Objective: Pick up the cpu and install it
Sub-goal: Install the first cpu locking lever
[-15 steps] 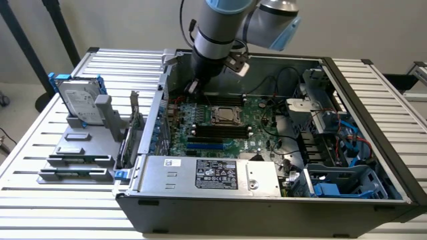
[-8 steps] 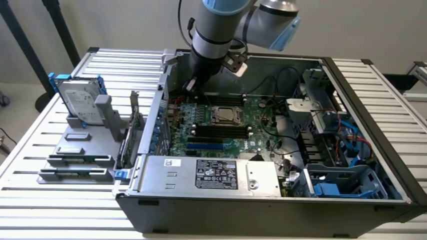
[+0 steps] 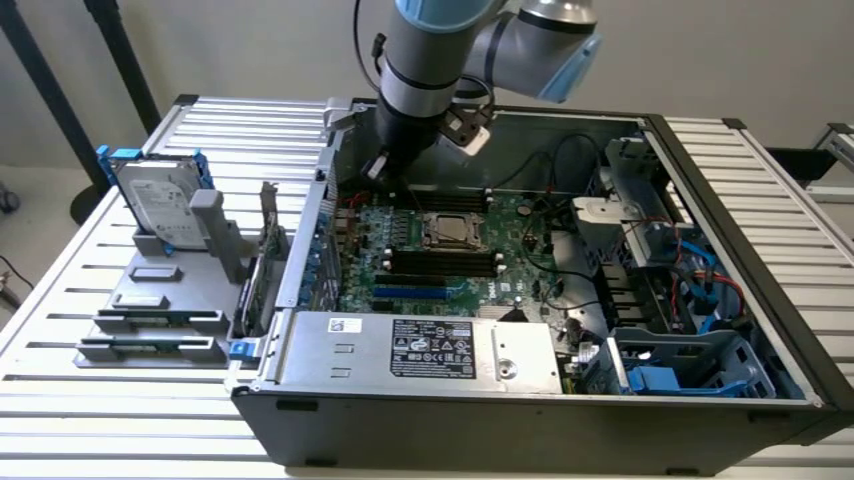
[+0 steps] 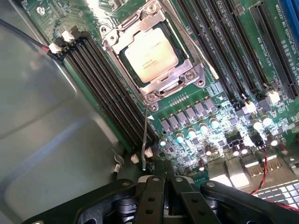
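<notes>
- The black two-fingered gripper (image 4: 161,169) is hovering low over the green motherboard (image 4: 217,88) inside the open dark-grey computer case (image 3: 534,420); its fingers (image 4: 152,191) are pressing flat against each other with no gap, and they are carrying nothing
- The small flat square cpu (image 4: 150,53) with the silvery metal top plate is sitting in the silver metal socket frame (image 4: 175,86) at the middle of the board, apart from the fingertips
- A thin bright wire lever (image 4: 145,135) is running from a corner of the socket frame toward the fingertips and ending just in front of them; whether it is touching them cannot be told
- Long black memory slots (image 4: 107,88) are lying alongside the socket, with more of them on its other side
- In the exterior view the grey and pale-blue robot arm (image 3: 441,50) is reaching down into the case at the far edge of the board, toward the exterior view's left of the socket
- A silver power supply box with a black label (image 3: 414,350) is lying along the near side of the case
- Outside the case, on the exterior view's left, a large silver hard drive in a blue bracket (image 3: 158,200) is standing upright in a grey holder (image 3: 214,235), and long grey memory sticks (image 3: 158,322) are lying in trays just in front of it
- Everything is resting on a white slatted table (image 3: 80,410)
</notes>
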